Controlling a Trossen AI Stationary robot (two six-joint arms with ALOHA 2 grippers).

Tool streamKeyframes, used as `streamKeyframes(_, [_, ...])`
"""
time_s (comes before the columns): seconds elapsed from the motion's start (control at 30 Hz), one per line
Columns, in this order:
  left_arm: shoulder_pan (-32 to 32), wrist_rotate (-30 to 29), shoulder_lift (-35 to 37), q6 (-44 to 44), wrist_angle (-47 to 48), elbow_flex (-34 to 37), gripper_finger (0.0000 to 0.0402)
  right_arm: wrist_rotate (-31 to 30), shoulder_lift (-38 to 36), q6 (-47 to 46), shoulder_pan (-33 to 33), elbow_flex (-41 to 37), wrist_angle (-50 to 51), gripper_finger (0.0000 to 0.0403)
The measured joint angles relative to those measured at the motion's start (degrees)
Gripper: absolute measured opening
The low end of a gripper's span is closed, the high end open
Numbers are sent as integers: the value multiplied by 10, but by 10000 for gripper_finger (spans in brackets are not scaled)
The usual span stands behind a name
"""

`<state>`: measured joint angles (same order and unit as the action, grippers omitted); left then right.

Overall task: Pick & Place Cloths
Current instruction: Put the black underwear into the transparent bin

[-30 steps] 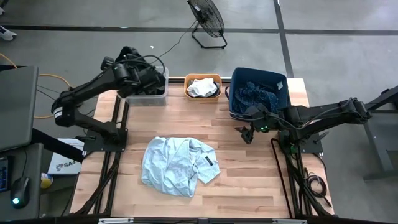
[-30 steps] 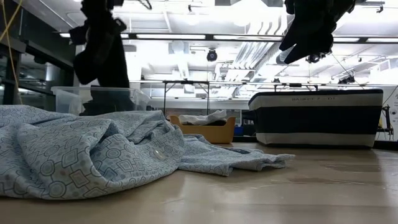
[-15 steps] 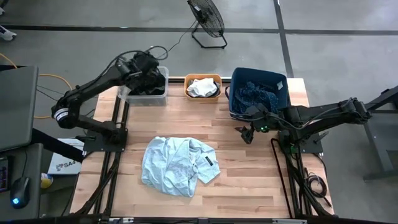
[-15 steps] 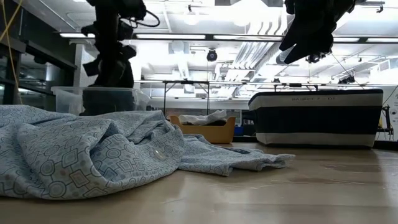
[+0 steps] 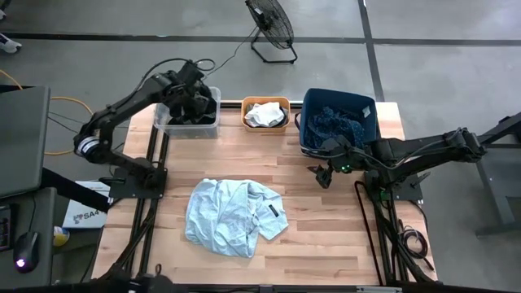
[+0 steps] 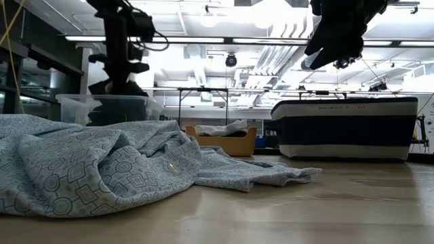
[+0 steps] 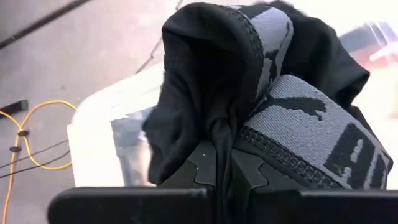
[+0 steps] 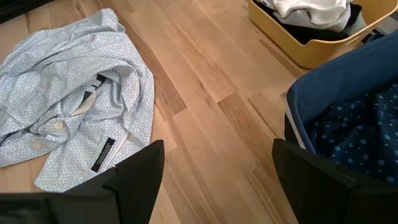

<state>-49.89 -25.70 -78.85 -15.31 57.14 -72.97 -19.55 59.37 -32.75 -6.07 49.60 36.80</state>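
The left hand (image 7: 217,171) is pinched tight on a black cloth (image 7: 261,81) with a grey lettered waistband, and it hangs right over the clear bin (image 5: 186,122) at the far left corner of the table (image 5: 326,220). From where I stand the cloth looks to be dipping into the bin already. To do this well, I'd say the hand should go low enough that the whole bundle is inside the walls before it lets go, so no fold drapes over the rim. Then it should lift straight up, clear of the fabric.

The right hand (image 8: 217,180) waits with its fingers spread, above the table just beside the blue bin (image 5: 335,122), which holds a dotted navy cloth (image 5: 334,124). The orange bin (image 5: 266,113) holds a white cloth (image 5: 264,114). The light blue shirt (image 5: 232,216) lies loose mid-table, not yet sorted.
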Motion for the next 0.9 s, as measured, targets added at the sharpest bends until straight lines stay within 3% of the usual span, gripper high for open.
streamKeyframes(0.43, [0, 35, -103, -13, -1, 3, 7, 0, 0, 0, 0, 0, 0, 289])
streamKeyframes(0.9, [-62, 133, -111, -15, -124, 131, 7, 0, 0, 0, 0, 0, 0, 289])
